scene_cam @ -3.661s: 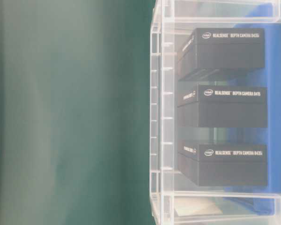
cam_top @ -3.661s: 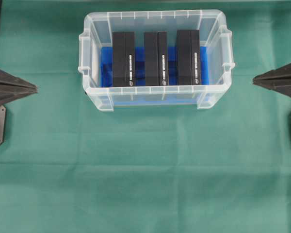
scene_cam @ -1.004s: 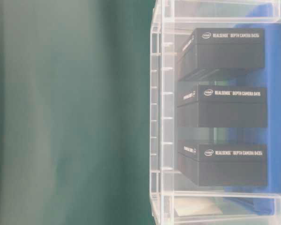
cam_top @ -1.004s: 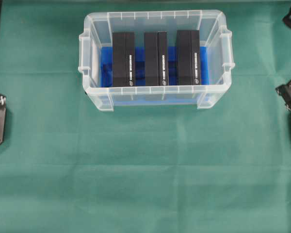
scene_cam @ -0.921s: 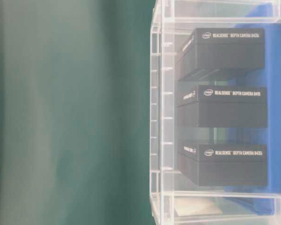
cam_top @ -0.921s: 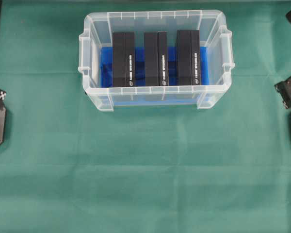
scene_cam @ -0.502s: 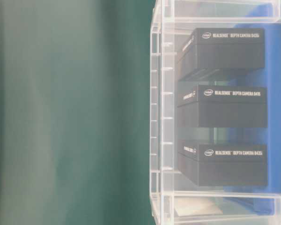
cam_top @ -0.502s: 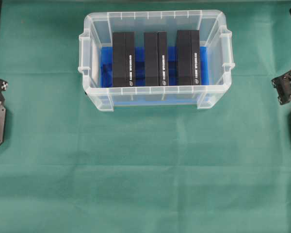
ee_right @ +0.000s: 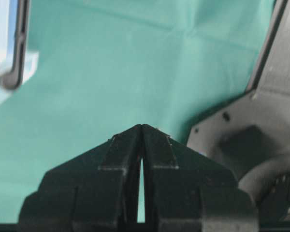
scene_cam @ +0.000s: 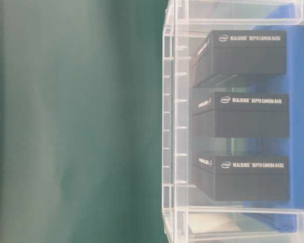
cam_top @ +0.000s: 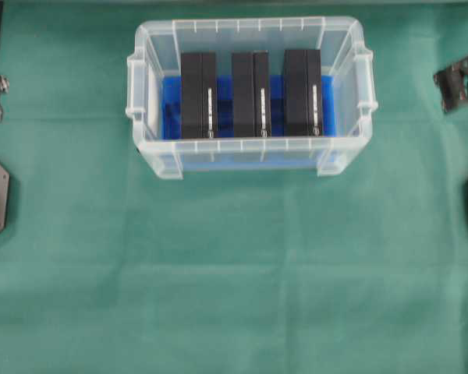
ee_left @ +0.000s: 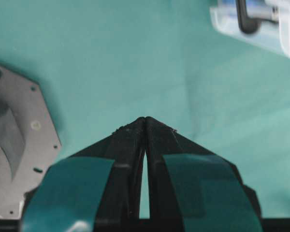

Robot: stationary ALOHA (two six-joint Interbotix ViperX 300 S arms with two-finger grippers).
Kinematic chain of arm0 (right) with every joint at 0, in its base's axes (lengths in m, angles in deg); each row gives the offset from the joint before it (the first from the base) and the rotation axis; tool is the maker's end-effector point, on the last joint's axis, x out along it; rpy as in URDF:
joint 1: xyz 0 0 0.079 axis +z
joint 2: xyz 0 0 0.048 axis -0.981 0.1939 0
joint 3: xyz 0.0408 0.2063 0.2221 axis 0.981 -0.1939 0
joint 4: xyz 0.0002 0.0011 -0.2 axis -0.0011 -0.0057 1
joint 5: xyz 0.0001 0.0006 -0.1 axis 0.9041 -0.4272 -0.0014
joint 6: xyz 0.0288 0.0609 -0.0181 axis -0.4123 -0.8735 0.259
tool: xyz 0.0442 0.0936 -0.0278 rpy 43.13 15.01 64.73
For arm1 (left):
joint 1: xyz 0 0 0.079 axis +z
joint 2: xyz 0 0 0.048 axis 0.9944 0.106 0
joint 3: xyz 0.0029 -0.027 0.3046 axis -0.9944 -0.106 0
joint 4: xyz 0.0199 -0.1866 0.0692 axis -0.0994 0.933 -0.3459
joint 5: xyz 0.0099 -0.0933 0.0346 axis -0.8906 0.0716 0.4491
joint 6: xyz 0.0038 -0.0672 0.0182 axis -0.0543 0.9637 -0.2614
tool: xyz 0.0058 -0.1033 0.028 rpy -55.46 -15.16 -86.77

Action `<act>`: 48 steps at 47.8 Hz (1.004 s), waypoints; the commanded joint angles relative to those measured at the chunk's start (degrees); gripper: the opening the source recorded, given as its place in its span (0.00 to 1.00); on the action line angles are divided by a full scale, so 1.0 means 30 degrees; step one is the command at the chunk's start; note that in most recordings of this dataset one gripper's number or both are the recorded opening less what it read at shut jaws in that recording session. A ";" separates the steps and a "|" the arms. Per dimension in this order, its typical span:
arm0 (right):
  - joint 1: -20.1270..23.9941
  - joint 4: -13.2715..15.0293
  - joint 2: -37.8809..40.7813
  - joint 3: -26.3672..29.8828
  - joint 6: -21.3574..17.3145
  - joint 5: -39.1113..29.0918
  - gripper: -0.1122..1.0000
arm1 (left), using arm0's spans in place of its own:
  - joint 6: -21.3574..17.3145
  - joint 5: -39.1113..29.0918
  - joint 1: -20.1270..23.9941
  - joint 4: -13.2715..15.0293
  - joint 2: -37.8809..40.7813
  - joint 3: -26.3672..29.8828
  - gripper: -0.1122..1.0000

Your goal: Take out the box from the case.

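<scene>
clear rimmed case [cam_top: 249,146], three black boxes [cam_top: 253,93]

Translucent plastic case [cam_top: 249,149], matt cloth [cam_top: 234,273]

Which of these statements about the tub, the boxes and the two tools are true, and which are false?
1. Three black boxes stand inside the tub. True.
2. The left tool is wide open. False: its tips are pressed together.
3. The tub's bottom has a blue lining. True.
4. The right tool grips a box. False: it is shut on nothing, over the green cloth.
5. One box lies on the cloth. False: all are in the tub.
</scene>
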 commanded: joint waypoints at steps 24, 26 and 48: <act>-0.2695 -0.0059 0.1348 0.1055 0.1992 0.1699 0.10 | -0.2842 -0.0059 0.3076 0.0146 0.2197 0.1611 0.11; -0.2695 -0.0059 0.1318 0.1025 0.1934 0.1670 0.10 | -0.2842 -0.0059 0.3076 0.0264 0.2168 0.1611 0.11; -0.2695 -0.0088 0.1318 0.0908 0.1699 0.1787 0.13 | -0.2168 -0.0586 0.3076 0.0352 0.1787 0.1406 0.61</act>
